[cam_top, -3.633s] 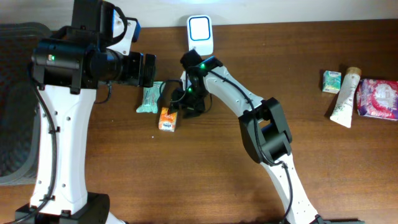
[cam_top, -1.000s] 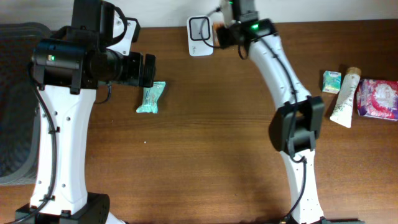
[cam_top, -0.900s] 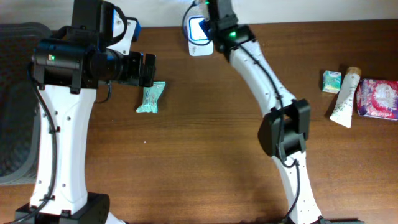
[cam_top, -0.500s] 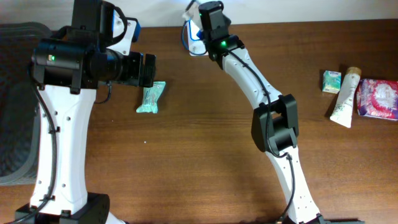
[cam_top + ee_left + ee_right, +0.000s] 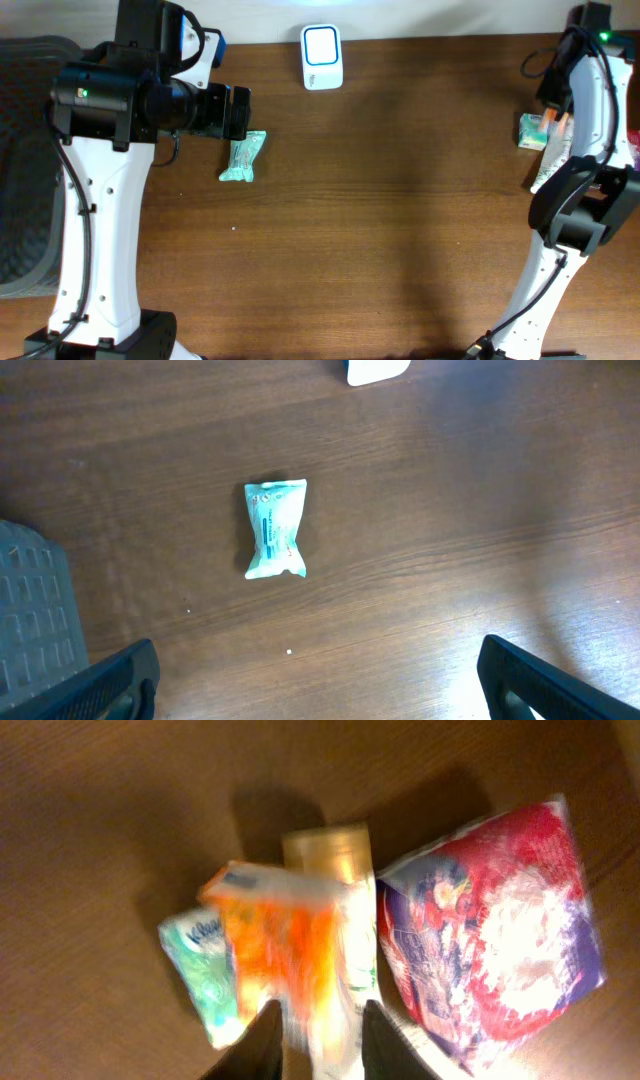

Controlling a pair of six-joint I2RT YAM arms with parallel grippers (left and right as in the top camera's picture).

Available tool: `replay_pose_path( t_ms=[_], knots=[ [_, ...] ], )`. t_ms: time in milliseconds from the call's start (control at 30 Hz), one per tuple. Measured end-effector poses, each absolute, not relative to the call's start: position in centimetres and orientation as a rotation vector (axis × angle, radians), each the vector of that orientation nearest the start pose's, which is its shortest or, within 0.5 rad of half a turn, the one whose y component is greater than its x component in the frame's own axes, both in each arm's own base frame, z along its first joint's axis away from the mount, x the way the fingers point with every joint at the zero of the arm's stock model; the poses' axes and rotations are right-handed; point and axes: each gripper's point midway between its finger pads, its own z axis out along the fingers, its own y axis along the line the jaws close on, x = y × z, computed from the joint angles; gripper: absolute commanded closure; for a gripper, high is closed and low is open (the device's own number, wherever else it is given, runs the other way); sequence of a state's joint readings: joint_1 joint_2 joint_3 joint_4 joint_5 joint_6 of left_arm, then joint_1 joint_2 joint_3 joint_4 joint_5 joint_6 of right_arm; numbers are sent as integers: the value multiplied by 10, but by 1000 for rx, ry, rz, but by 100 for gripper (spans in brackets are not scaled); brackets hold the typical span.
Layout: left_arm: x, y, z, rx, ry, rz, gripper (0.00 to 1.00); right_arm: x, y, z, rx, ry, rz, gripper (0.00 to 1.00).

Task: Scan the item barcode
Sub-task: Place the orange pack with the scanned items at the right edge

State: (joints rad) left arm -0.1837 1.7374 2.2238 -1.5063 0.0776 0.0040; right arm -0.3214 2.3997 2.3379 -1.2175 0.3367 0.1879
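The item, an orange packet (image 5: 285, 945), shows blurred and loose just ahead of my right gripper (image 5: 320, 1045), whose jaws stand slightly apart, open. Overhead, that gripper (image 5: 553, 108) hangs at the far right over a pile of goods, with a bit of the orange packet (image 5: 556, 121) under it. The white scanner (image 5: 322, 57) stands at the back middle of the table, far from it. My left gripper (image 5: 240, 112) is wide open above a teal packet (image 5: 243, 157), with nothing between its fingers. In the left wrist view that teal packet (image 5: 275, 528) lies flat on the wood.
Under the right gripper lie a teal tissue pack (image 5: 200, 970), a cream tube (image 5: 335, 850) and a red-and-white pack (image 5: 500, 920). A grey basket stands at the table's left side. A corner of the scanner (image 5: 378, 370) shows at the top of the left wrist view.
The right arm has swung from the scanner at the back to the far right with the orange packet, and its jaws are just starting to part. The left arm has not moved.
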Motion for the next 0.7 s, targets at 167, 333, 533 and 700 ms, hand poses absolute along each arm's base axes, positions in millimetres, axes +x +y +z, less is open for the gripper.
replay_pose_path(
  t_ms=[167, 333, 533, 700],
  knots=[
    [372, -83, 332, 272, 2581, -166, 1, 472, -209, 94, 810, 2803, -423, 19],
    [372, -83, 332, 272, 2581, -166, 1, 488, -119, 209, 657, 2602, 321, 1],
    [372, -83, 332, 272, 2581, -166, 1, 492, -93, 218, 609, 2576, 528, 1],
    [379, -89, 338, 281, 2541, -209, 1, 493, -92, 218, 607, 2574, 537, 1]
  ],
)
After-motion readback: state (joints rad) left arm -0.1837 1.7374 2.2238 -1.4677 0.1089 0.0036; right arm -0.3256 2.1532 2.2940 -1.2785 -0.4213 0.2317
